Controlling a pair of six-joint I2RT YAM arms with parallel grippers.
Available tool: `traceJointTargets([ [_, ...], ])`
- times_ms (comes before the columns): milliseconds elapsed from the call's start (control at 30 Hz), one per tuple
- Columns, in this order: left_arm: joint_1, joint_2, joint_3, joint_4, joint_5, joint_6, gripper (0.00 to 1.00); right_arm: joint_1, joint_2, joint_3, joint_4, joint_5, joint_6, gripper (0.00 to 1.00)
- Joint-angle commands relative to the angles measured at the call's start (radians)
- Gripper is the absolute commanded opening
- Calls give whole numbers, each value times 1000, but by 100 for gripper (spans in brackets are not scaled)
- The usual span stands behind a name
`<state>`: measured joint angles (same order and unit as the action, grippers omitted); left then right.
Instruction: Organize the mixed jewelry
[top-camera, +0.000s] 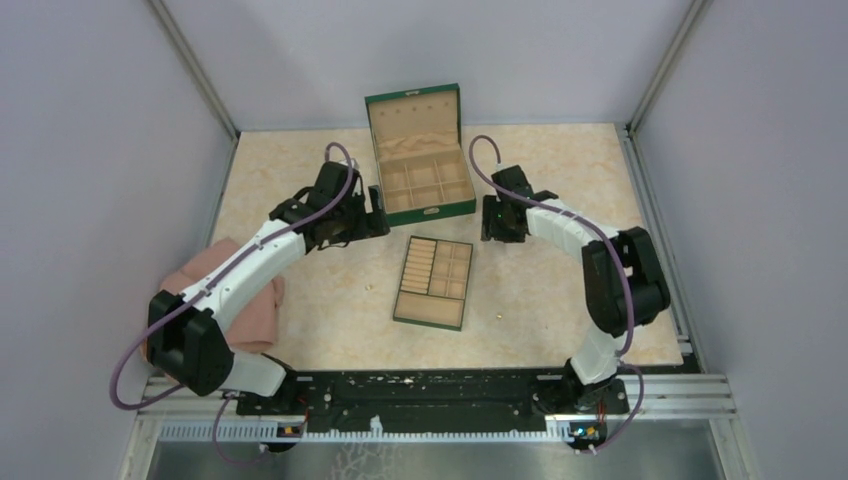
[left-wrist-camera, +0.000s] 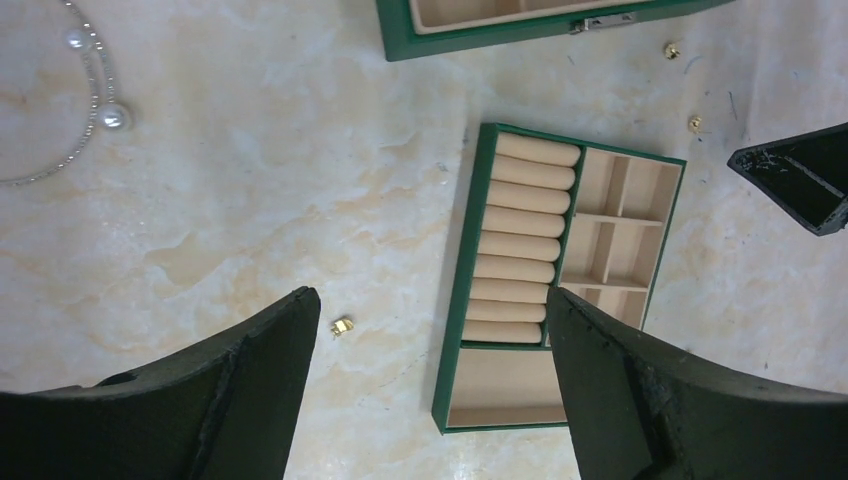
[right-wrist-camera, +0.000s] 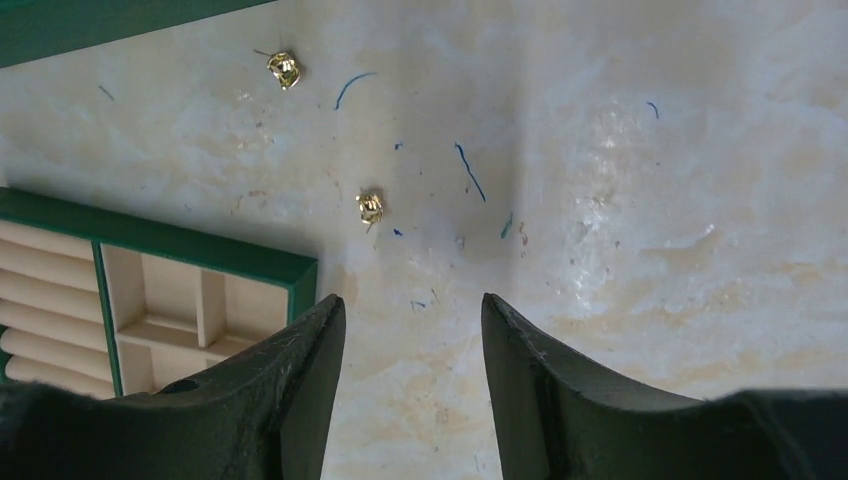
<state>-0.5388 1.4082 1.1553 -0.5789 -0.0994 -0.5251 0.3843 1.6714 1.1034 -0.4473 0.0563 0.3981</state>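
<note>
The mixed jewelry lies scattered on the marble-patterned table. A small gold piece (left-wrist-camera: 342, 326) sits just inside my left gripper's left finger. A thin chain with pearls (left-wrist-camera: 98, 108) lies at the upper left of the left wrist view. Two gold studs (right-wrist-camera: 284, 68) (right-wrist-camera: 370, 207) rest ahead of my right gripper (right-wrist-camera: 412, 300), which is open and empty over bare table. My left gripper (left-wrist-camera: 430, 300) is wide open and holds nothing. It hovers over the left rim of the flat divided tray (left-wrist-camera: 458, 300). In the top view, tiny specks (top-camera: 370, 287) (top-camera: 497, 316) lie on either side of the tray.
The open green box (top-camera: 420, 150) stands at the back centre, between the two grippers. The divided tray (top-camera: 432, 321) lies in the middle of the table. A pink cloth (top-camera: 235, 300) lies at the left under my left arm. Grey walls enclose the table.
</note>
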Motion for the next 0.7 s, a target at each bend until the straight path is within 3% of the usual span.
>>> traceJointTargets([
  [0, 46, -21, 16, -43, 41, 12, 90, 25, 68, 104, 26, -11, -38, 52],
  [133, 59, -31, 8, -49, 41, 6, 91, 34, 110, 120, 37, -12, -41, 49],
  [267, 59, -34, -10, -44, 62, 8, 90, 46, 177, 169, 26, 12, -50, 38],
  [667, 60, -34, -9, -42, 73, 16, 91, 74, 274, 234, -25, 112, -53, 32],
])
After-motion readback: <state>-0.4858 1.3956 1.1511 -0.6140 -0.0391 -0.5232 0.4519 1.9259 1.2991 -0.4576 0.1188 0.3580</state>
